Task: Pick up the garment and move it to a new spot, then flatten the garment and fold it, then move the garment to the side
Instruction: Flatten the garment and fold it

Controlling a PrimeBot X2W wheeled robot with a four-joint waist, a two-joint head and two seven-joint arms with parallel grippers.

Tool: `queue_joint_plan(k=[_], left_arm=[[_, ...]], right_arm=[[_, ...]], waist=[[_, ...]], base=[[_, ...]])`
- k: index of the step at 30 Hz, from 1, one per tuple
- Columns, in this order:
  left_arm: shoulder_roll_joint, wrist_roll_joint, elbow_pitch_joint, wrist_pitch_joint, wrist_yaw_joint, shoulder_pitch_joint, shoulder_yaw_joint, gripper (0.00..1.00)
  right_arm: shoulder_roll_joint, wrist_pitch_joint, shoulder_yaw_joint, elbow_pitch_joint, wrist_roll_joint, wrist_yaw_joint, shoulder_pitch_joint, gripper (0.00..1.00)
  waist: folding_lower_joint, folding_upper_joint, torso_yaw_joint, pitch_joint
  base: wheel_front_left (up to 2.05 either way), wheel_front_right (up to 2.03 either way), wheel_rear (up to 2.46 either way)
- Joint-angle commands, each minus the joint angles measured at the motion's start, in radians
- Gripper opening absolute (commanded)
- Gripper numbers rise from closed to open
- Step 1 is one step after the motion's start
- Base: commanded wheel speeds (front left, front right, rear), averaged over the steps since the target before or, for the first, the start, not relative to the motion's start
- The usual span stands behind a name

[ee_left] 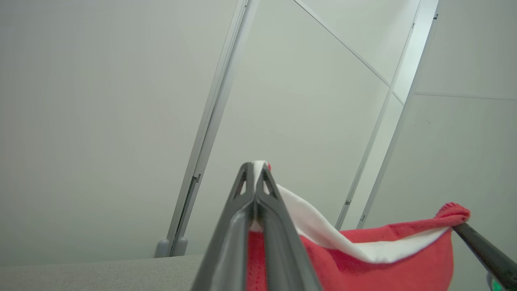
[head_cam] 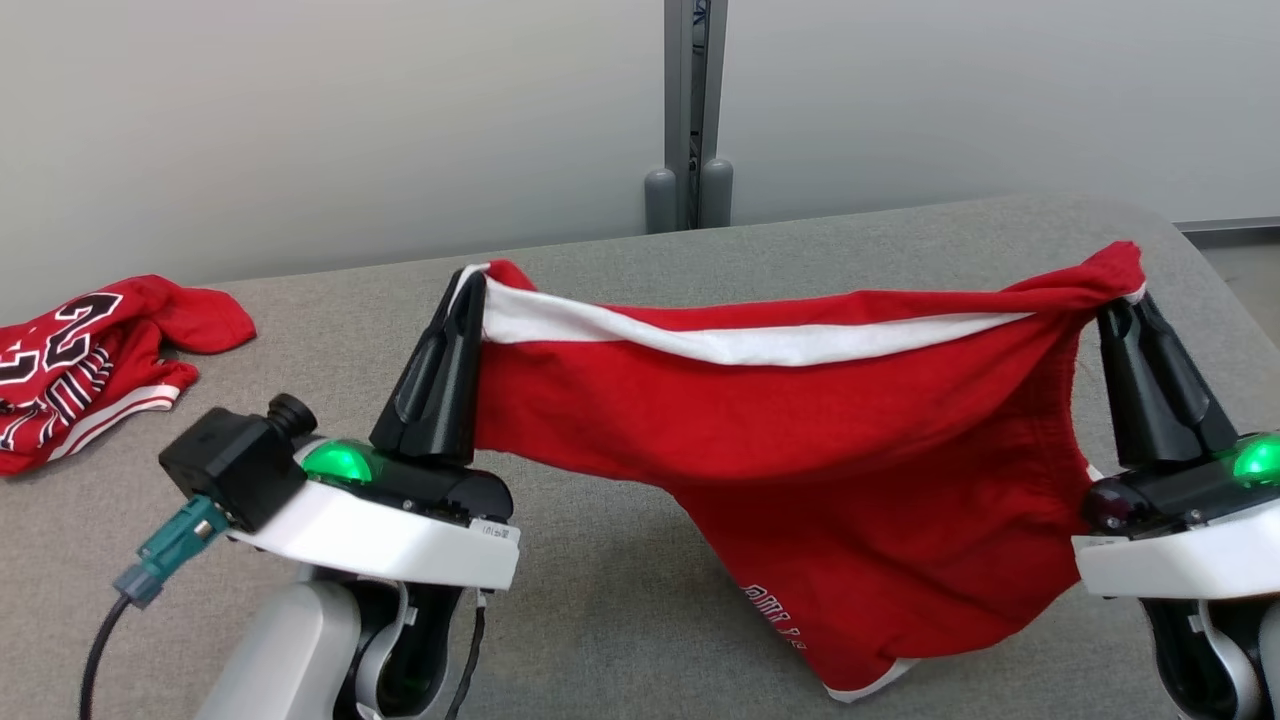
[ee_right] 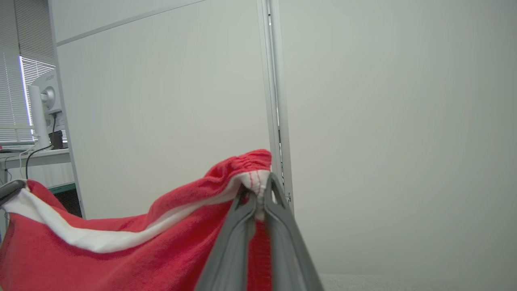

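The left gripper (head_cam: pixel 468 282) and the right gripper (head_cam: pixel 1122 308) are each clamped tight on an upper corner of the red shorts (head_cam: pixel 800 440), holding them stretched between the two, white band along the top. The cloth sags in the middle, hanging over the grey table (head_cam: pixel 600 570). Farther left a red jersey (head_cam: pixel 80 370) lies crumpled on the table, and a partition post (head_cam: pixel 690 110) stands behind

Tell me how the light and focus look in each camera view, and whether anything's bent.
Head view: soft, even light, the red shorts sharp, the green wrist lamp blooming. Left wrist view: the left claw close and soft-edged, the wall post leaning with the wide lens. Right wrist view: the right claw equally soft, the window blinds bright at far left.
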Motion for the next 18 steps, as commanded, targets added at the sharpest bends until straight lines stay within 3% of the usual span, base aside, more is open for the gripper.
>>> queue_joint_plan(k=[1, 8, 18], left_arm=[[0.009, 0.002, -0.029, 0.009, 0.007, -0.023, 0.004, 0.00], [0.069, 0.019, -0.085, 0.106, -0.005, -0.153, 0.016, 0.00], [0.094, 0.023, 0.154, 0.185, -0.068, -0.582, 0.058, 0.00]], right_arm=[[0.002, 0.015, -0.010, -0.029, 0.006, 0.000, 0.010, 0.00], [0.009, 0.112, -0.005, -0.090, 0.076, 0.000, -0.081, 0.00], [-0.042, 0.113, 0.080, 0.179, 0.060, 0.000, -0.516, 0.00]], waist=[[0.0000, -0.0001, -0.002, -0.002], [0.0000, -0.0001, -0.001, 0.037], [0.0000, -0.0001, 0.031, 0.231]], base=[[0.00, 0.00, 0.00], [0.00, 0.00, 0.00], [0.00, 0.00, 0.00]])
